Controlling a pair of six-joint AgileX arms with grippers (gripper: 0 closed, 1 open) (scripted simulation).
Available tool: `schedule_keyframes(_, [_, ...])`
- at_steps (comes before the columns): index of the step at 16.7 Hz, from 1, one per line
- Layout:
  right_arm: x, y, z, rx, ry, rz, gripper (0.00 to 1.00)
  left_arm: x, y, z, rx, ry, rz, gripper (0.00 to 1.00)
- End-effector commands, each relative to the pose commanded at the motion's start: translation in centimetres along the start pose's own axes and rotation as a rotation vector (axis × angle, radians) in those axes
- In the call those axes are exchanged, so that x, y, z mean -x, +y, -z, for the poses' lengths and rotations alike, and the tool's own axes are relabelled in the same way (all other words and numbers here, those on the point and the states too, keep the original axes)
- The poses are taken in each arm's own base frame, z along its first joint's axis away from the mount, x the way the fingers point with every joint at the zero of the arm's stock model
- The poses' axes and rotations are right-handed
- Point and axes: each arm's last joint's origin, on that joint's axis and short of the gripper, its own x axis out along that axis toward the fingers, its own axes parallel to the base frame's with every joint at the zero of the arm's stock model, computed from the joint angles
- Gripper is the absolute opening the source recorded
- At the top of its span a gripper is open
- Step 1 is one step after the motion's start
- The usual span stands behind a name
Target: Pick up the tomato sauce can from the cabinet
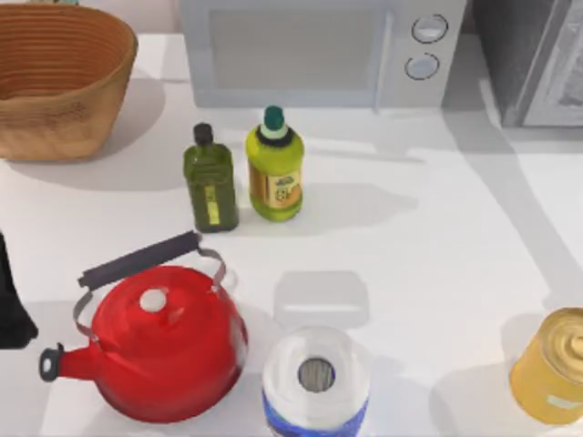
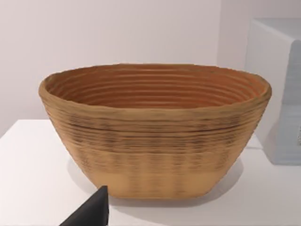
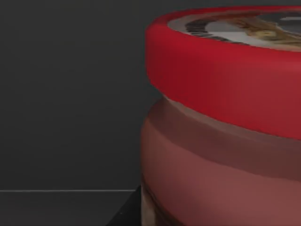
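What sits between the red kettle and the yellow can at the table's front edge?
In the top view, a white paper towel roll with a blue base stands between the red kettle and the yellow can, nearer the kettle; bare white table follows.

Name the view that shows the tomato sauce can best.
The right wrist view: the tomato sauce can looms very close against a dark wall, showing its red rim, part of its printed top and its reddish side. The top view takes in the cabinet at the table's far right corner, the left wrist view a woven basket.
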Motion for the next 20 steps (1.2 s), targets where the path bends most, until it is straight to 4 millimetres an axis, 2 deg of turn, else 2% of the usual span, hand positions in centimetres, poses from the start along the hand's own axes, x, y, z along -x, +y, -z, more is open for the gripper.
schedule_keyframes(6, [0.0,0.0,0.0,-0.002,0.000,-0.002,0.00,0.0,0.0,0.0,0.000,0.000,0.000,1.00])
schedule_keyframes(8, [0.9,0.3,-0.5,-0.002,-0.003,-0.002,0.00,0.0,0.0,0.0,0.000,0.000,0.000,1.00])
schedule_keyframes(11, [5.6,1.4,-2.6,-0.002,-0.004,0.001,0.00,0.0,0.0,0.0,0.000,0.000,0.000,1.00])
schedule_keyframes(14, [12.9,1.2,-4.8,0.002,0.004,-0.002,0.00,0.0,0.0,0.0,0.000,0.000,0.000,1.00])
schedule_keyframes(16, [16.5,0.5,-5.7,-0.001,0.001,-0.002,0.00,0.0,0.0,0.0,0.000,0.000,0.000,1.00])
schedule_keyframes(18, [18.0,0.1,-5.9,-0.002,0.000,-0.002,0.00,0.0,0.0,0.0,0.000,0.000,0.000,1.00])
schedule_keyframes(20, [18.1,0.1,-5.9,-0.002,0.000,-0.002,0.00,0.0,0.0,0.0,0.000,0.000,0.000,1.00])
